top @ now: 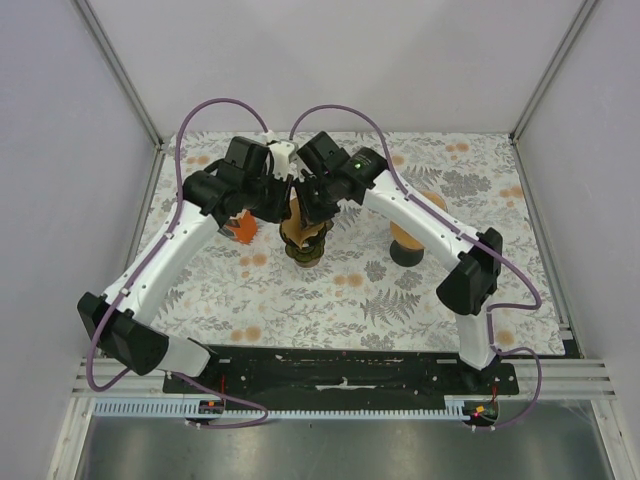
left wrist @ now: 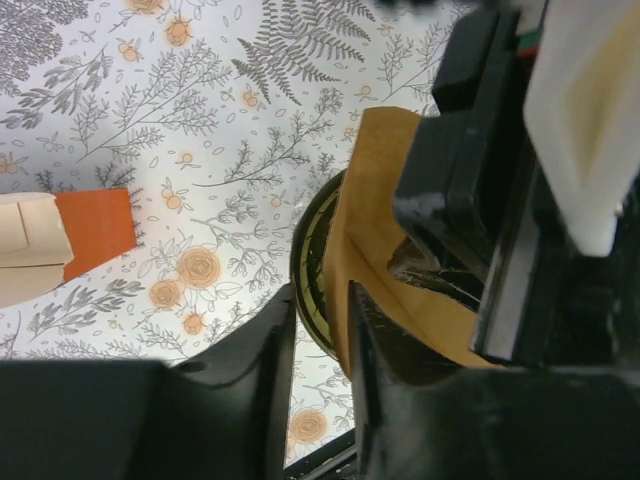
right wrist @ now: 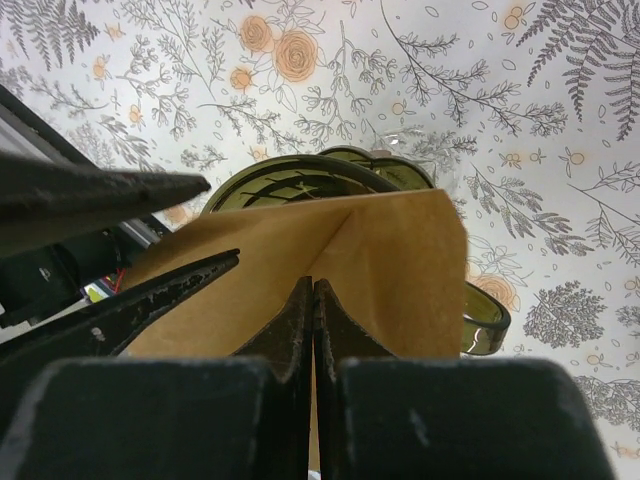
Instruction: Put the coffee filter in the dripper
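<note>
The brown paper coffee filter point(right wrist: 400, 270) is held opened out just above the olive-green glass dripper point(right wrist: 290, 180), which stands on the floral tablecloth at mid-table point(top: 305, 250). My right gripper point(right wrist: 314, 290) is shut on the filter's folded seam. My left gripper point(left wrist: 320, 295) is open, and its fingers straddle the filter's edge point(left wrist: 375, 200) over the dripper's rim point(left wrist: 315, 260). In the top view both grippers meet over the filter point(top: 294, 212), and they hide only the back part of the dripper.
An orange and cream box point(left wrist: 90, 230) lies left of the dripper, also seen from above point(top: 243, 228). A brown-topped black object point(top: 408, 242) stands to the right under the right arm. Enclosure walls ring the table.
</note>
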Available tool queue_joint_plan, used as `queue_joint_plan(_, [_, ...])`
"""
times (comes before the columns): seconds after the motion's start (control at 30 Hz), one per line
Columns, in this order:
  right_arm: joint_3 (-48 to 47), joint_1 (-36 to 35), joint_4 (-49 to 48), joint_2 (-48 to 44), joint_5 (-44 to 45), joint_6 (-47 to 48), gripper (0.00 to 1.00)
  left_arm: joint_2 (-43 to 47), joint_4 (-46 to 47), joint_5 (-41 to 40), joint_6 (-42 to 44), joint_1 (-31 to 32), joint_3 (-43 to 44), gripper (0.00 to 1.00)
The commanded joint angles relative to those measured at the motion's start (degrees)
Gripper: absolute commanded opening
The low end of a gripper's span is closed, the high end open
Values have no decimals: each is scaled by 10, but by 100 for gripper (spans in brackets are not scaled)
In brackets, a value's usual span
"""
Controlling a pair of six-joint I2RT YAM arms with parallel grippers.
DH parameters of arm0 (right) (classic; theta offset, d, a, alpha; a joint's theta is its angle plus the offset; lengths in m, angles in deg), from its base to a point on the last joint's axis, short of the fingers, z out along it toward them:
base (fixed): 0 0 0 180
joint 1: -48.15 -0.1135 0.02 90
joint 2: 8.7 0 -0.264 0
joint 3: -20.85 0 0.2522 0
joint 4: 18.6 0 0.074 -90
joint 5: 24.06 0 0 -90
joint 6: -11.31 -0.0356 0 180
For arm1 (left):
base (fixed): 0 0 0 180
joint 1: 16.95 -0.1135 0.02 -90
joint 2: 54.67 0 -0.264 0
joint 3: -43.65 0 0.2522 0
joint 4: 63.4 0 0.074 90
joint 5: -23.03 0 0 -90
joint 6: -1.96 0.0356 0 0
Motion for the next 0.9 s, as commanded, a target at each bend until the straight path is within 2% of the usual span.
queue_joint_plan(0.0, [-27,-12,16,15,35,31,0,6,14,30,-26,-20,22,38])
queue_joint_plan(0.13, [-31,-23,15,28,40,49,0,8,15,81,-51,-45,34,50])
queue_joint_plan(0.33, [-63,-35,26,60,63,66,0,20,13,118,-80,-82,21,55])
queue_joint_plan(0.47, [-72,-44,38,78,87,75,0,26,14,127,-81,-86,-2,54])
queue_joint_plan(0.63, [-87,-65,56,104,129,105,0,29,14,108,-67,-86,-47,47])
queue_joint_plan(0.87, [-72,-73,60,118,149,112,0,24,31,133,-57,-86,-70,42])
